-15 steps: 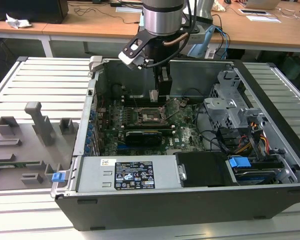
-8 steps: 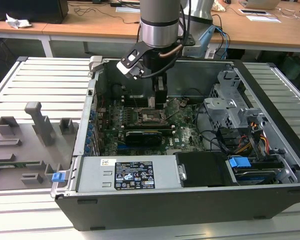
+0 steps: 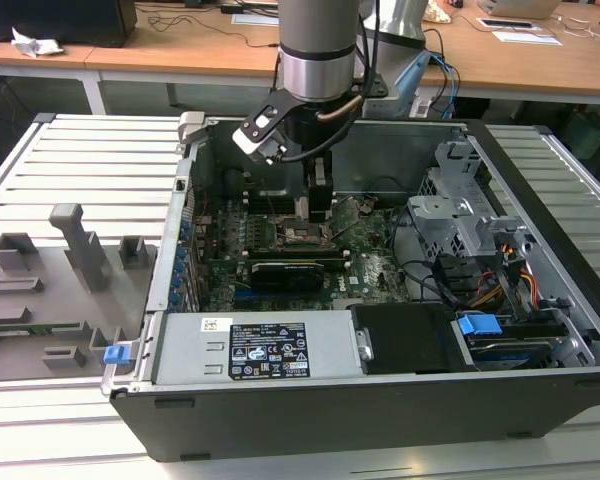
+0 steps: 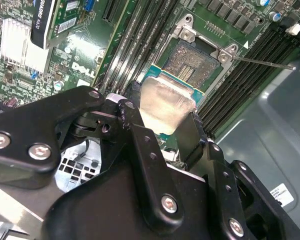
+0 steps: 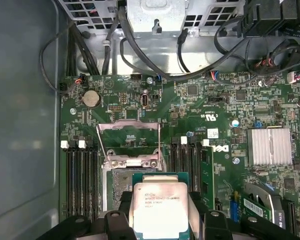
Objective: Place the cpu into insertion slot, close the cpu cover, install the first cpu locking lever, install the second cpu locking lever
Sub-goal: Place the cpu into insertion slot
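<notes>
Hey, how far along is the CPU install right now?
Nothing looks finished yet. In hand: the hand grips the cpu and holds it above the insertion slot, whose pin field is bare. Left: seating the cpu, shutting the cpu cover, which stands open, and setting both locking levers.

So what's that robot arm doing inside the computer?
The arm's tool is gripping the cpu, a small silvery chip, just above the insertion slot on the green board inside the open computer case. The slot's pins are bare, so the chip isn't in yet. The cpu cover is flipped up out of the way.
</notes>
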Robot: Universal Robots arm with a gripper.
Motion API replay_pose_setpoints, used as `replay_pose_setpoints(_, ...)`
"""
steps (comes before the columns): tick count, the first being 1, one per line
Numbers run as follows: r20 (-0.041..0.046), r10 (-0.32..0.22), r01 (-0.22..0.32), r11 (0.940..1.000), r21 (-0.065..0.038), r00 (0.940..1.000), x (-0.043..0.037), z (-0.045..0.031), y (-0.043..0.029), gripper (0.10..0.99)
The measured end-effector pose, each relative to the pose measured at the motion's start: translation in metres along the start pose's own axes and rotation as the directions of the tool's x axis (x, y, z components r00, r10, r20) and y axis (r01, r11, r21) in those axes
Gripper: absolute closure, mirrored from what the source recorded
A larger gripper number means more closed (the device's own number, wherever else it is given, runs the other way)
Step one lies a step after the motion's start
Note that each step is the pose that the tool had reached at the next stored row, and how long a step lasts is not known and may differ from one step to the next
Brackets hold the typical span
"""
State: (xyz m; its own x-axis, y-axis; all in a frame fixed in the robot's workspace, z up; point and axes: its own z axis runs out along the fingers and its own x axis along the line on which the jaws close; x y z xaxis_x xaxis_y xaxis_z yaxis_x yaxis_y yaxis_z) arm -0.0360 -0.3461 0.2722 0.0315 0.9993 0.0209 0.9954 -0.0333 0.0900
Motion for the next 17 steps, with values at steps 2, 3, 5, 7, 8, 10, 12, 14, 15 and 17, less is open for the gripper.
replay_pose_setpoints(2,-0.0002,0.0,0.0,1.0,0.0,1.0,0.0,0.0004,0.0,0.561)
replay_pose_setpoints(3,-0.0003,0.0,0.0,1.0,0.0,1.0,0.0,0.001,-0.0001,0.561)
replay_pose_setpoints(5,-0.0002,0.0,0.0,1.0,0.0,1.0,0.0,0.0019,-0.0002,0.561)
replay_pose_setpoints(7,-0.0002,0.0,0.0,1.0,0.0,1.0,0.0,0.0024,-0.0003,0.561)
replay_pose_setpoints(8,-0.0002,0.0,0.0,1.0,0.0,1.0,0.0,0.003,-0.0004,0.561)
replay_pose_setpoints(10,-0.0002,0.0,0.0,1.0,0.0,1.0,0.0,0.0039,-0.0008,0.561)
replay_pose_setpoints(12,-0.0001,0.0,0.0,1.0,0.0,1.0,0.0003,0.005,-0.0032,0.561)
replay_pose_setpoints(14,-0.0002,0.0,0.0,1.0,0.0,1.0,0.0019,0.0082,-0.0043,0.561)
replay_pose_setpoints(15,-0.0001,0.0,0.0,1.0,0.0,1.0,0.0033,0.0111,-0.0049,0.561)
replay_pose_setpoints(17,-0.0005,-0.003,0.003,1.0,0.0,1.0,0.0048,0.018,-0.0064,0.561)
